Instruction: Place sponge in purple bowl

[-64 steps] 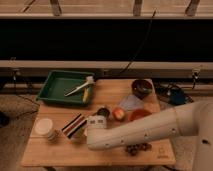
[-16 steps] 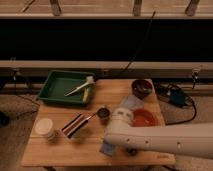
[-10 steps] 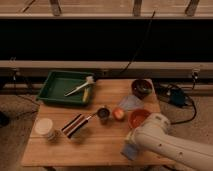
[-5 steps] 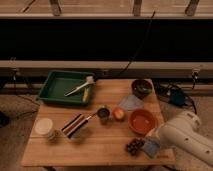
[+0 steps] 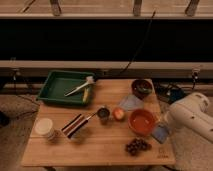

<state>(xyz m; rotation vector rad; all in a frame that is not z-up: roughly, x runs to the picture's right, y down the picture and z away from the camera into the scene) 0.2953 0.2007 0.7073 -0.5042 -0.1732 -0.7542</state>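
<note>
The sponge is a small blue-grey block at the tip of my white arm, just above the table's right edge and right of the orange bowl. My gripper is at that spot, mostly hidden by the arm, and appears shut on the sponge. The purple bowl is small and dark with a greenish inside. It stands at the table's back right, well beyond the sponge. A flat pale grey-blue sheet lies between the two bowls.
A green tray with a brush stands at the back left. A white jar, a striped packet, a dark cup, a peach-coloured fruit and grapes sit on the wooden table. Cables lie behind it.
My arm has swung from the table's front middle to its right edge. The blue-grey sponge has travelled with the arm's tip, right and slightly toward the back.
</note>
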